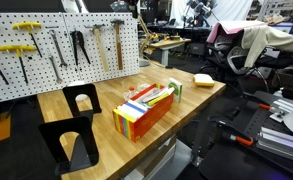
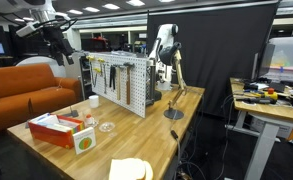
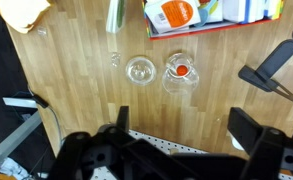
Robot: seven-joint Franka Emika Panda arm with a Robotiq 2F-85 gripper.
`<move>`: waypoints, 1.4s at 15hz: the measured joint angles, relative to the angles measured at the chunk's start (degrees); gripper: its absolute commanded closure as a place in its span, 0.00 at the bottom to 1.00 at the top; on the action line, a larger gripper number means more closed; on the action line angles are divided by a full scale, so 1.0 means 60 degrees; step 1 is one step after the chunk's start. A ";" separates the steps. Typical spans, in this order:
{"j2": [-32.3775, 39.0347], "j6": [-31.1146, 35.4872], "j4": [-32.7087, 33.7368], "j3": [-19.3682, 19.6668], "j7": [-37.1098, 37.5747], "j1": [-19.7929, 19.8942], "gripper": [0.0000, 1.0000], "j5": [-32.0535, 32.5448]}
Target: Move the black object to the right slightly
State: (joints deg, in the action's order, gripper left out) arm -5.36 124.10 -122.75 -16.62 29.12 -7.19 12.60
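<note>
The smaller black stand (image 1: 81, 97), an upright panel with an arch cut-out, stands on the wooden table (image 1: 186, 100) near the pegboard. The larger black stand (image 1: 68, 140) is in front of it at the table's corner. In the wrist view a black stand (image 3: 274, 75) shows at the right edge; I cannot tell for sure which one it is. My gripper (image 3: 186, 125) is open and empty, high above the table close to the pegboard's foot. In an exterior view it (image 2: 59, 45) hangs well above the table's far end.
A pegboard with hand tools (image 1: 76, 45) stands along the table's back. A colourful box (image 1: 146, 110) lies mid-table, with slices of bread (image 1: 203, 79) near an edge. Two small glass dishes (image 3: 139, 70) sit between box and pegboard. A stand with a round base (image 2: 173, 112) is on the table.
</note>
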 measured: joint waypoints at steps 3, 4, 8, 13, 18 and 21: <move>0.0814 0.0149 0.0590 -0.0015 -0.0077 -0.0423 0.00 0.0285; 0.0933 0.0158 0.0667 0.0007 -0.0068 -0.0496 0.00 0.0286; 0.0912 0.0153 0.0656 0.0099 -0.0058 -0.0522 0.00 0.0286; 0.0912 0.0153 0.0656 0.0097 -0.0058 -0.0537 0.00 0.0286; 0.1260 0.0506 0.0808 0.0090 -0.0317 -0.0776 0.00 0.0287; 0.2199 0.1049 0.1490 0.0074 -0.0918 -0.1191 0.00 0.0290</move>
State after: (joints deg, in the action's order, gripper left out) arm 7.83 130.40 -113.81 -16.18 23.62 -14.34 14.34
